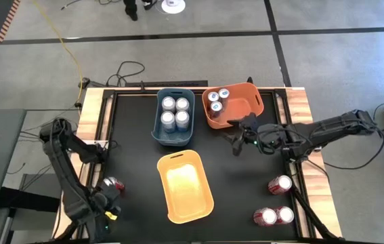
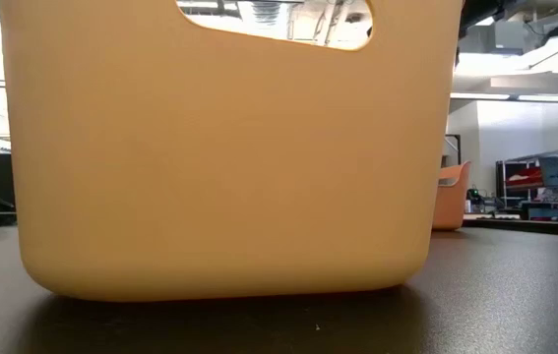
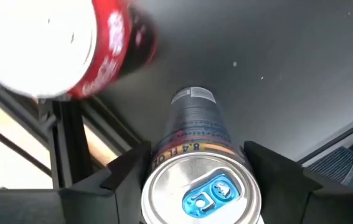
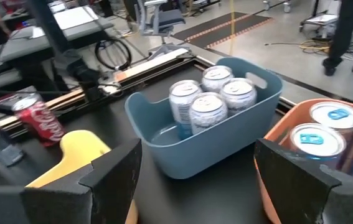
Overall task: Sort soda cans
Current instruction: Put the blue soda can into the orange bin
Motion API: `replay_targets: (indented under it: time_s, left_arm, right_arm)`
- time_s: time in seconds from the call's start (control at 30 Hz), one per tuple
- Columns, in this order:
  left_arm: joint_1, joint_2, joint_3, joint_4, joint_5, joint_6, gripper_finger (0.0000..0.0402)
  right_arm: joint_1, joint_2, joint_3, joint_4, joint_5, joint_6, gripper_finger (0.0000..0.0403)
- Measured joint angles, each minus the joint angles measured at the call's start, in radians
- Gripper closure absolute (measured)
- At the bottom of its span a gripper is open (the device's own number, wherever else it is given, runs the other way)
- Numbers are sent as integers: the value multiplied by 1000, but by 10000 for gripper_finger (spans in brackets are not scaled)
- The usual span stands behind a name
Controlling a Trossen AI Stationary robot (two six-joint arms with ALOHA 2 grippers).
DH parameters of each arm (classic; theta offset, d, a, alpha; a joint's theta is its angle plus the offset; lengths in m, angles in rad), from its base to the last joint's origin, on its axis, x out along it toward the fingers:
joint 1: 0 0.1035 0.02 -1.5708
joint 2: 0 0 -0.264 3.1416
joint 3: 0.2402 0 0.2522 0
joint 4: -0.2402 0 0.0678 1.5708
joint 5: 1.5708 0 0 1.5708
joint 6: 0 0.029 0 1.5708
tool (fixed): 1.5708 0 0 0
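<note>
My left gripper (image 1: 108,203) is at the table's near left corner, shut on a dark blue-grey can with a blue tab (image 3: 196,155). A red can (image 1: 114,184) stands beside it and shows in the left wrist view (image 3: 70,43). My right gripper (image 4: 198,180) is open and empty, hovering by the orange bin (image 1: 236,115), which holds cans with blue tabs (image 4: 316,140). The blue bin (image 1: 173,135) holds several silver-topped cans (image 4: 208,106). Three red cans (image 1: 280,184) stand at the near right. The yellow bin (image 1: 185,186) shows no cans. My left gripper pinches the can between its two fingers, on opposite sides of the body just under the top rim (image 3: 157,163). The fingers (image 3: 276,171) come from above, pointing down. The can stands upright; I cannot tell whether its bottom is on the table.
The yellow bin fills the low view (image 2: 229,147), with the orange bin (image 2: 451,197) behind it. Wooden rails (image 1: 90,108) edge the black table top. There is bare table between the yellow bin and the red cans at the right.
</note>
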Motion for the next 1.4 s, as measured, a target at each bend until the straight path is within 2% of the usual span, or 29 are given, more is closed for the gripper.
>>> replay_targets:
  time_s: [0.17,0.3,0.4,0.5,0.63,0.7,0.77,0.83,1.0,1.1,1.23,1.4]
  left_arm:
    - [84,1,21,-28,-6,163,174]
    - [189,-2,97,-78,-3,396,174]
    - [289,-2,203,-161,7,595,174]
    - [407,-3,333,-254,-38,786,174]
    - [574,-3,487,-266,-106,1056,174]
    - [661,-3,540,-258,-114,1185,174]
    - [748,4,578,-241,-108,1319,174]
    - [830,21,608,-224,-97,1436,174]
    - [1023,124,682,-171,-44,1712,174]
    - [1096,213,756,-162,-29,1842,174]
    - [1141,341,888,-167,-12,1998,174]
    - [1141,500,1089,-162,7,2178,174]
  right_arm:
    - [27,-3,0,3,-1,0,74]
    - [44,11,1,-3,-1,-11,74]
    - [49,43,1,-63,-22,-90,74]
    - [49,58,0,-114,-29,-37,74]
    - [76,56,0,-86,-28,-7,74]
    - [93,57,0,-40,-74,-51,74]
    - [96,56,0,16,-185,-125,74]
    - [90,57,0,74,-251,-217,74]
    - [-2,71,1,297,-241,-425,74]
    - [-84,72,1,317,-349,-444,74]
    - [-174,72,1,212,-444,-377,74]
    - [-210,74,0,34,-458,-277,74]
